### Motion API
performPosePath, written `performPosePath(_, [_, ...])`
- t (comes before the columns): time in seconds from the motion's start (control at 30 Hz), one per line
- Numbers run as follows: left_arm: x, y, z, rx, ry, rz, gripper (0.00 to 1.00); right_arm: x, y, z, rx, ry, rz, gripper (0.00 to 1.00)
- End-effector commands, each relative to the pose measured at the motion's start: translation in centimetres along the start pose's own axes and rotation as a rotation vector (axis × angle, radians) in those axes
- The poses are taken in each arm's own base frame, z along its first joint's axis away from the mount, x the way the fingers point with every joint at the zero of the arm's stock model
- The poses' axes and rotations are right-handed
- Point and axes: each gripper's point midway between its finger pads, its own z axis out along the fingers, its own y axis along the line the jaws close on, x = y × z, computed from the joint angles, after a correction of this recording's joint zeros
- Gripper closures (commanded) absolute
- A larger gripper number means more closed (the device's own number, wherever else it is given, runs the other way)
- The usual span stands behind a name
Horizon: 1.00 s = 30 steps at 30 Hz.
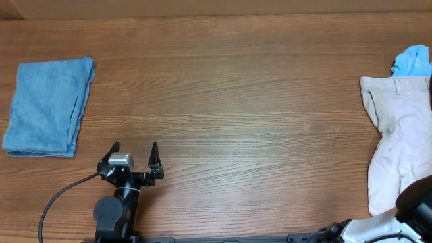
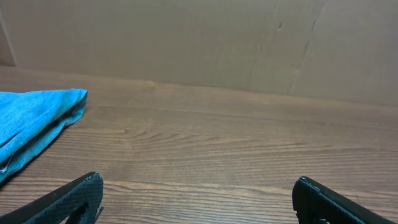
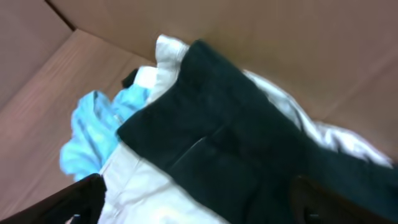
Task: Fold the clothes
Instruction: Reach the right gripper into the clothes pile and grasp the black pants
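Observation:
A folded faded-blue garment [image 1: 47, 106] lies at the table's left; its edge shows in the left wrist view [image 2: 31, 121]. My left gripper [image 1: 134, 156] is open and empty over bare wood to its right, as the left wrist view [image 2: 198, 196] shows. At the right edge lies a beige garment [image 1: 399, 135] with a light-blue one [image 1: 413, 61] behind it. The right wrist view shows a black garment [image 3: 249, 155] lying on the beige one [image 3: 143, 193], with the light-blue one [image 3: 93, 134] to the left. My right gripper [image 3: 196, 202] is open well above the pile; in the overhead view only part of the right arm [image 1: 415, 202] shows.
A brown cardboard wall [image 2: 199, 43] runs along the far side of the wooden table [image 1: 229, 88]. The left arm's base and cable [image 1: 67, 196] sit at the near edge.

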Motion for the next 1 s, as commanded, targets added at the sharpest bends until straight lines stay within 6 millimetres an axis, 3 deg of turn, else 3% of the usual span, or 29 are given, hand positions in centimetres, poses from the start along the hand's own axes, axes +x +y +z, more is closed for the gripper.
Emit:
performPosePath(0.0, [0.0, 0.1, 0.0, -0.007, -0.006, 0.019, 0.0, -3.0, -0.1, 0.9, -0.089, -0.096, -0.103, 0.05])
performPosePath(0.07, [0.0, 0.1, 0.0, -0.007, -0.006, 0.019, 0.0, -4.6, -0.6, 2.1, -0.11, -0.16, -0.154, 0.07])
performPosePath(0.17, [0.0, 0.1, 0.0, -0.007, -0.006, 0.019, 0.0, -5.0, -1.8, 4.7, -0.097, -0.182, -0.187, 0.11])
performPosePath(0.3, [0.0, 0.1, 0.0, -0.007, -0.006, 0.019, 0.0, -3.0, -3.5, 10.2, -0.073, -0.144, -0.216, 0.15])
performPosePath(0.4, [0.0, 0.1, 0.0, -0.007, -0.006, 0.019, 0.0, -1.5, -3.6, 13.5, -0.085, -0.127, -0.25, 0.14])
performPosePath(0.5, [0.0, 0.1, 0.0, -0.007, -0.006, 0.019, 0.0, -1.0, -3.4, 15.0, -0.098, -0.132, -0.25, 0.17])
performPosePath(0.63, [0.0, 0.1, 0.0, -0.007, -0.006, 0.019, 0.0, 0.8, -3.1, 17.2, -0.121, -0.101, -0.251, 0.36])
performPosePath(0.77, [0.0, 0.1, 0.0, -0.007, -0.006, 0.019, 0.0, 1.7, -3.1, 18.1, -0.125, -0.082, -0.251, 0.62])
performPosePath(0.83, [0.0, 0.1, 0.0, -0.007, -0.006, 0.019, 0.0, 1.5, -3.2, 18.1, -0.124, -0.09, -0.25, 0.61])
performPosePath(0.87, [0.0, 0.1, 0.0, -0.007, -0.006, 0.019, 0.0, 1.5, -3.4, 18.1, -0.121, -0.089, -0.248, 0.36])
performPosePath(0.9, [0.0, 0.1, 0.0, -0.007, -0.006, 0.019, 0.0, 1.5, -3.5, 18.1, -0.119, -0.089, -0.246, 0.36])
performPosePath(0.97, [0.0, 0.1, 0.0, -0.007, -0.006, 0.019, 0.0, 1.7, -3.8, 18.2, -0.117, -0.081, -0.243, 0.6])
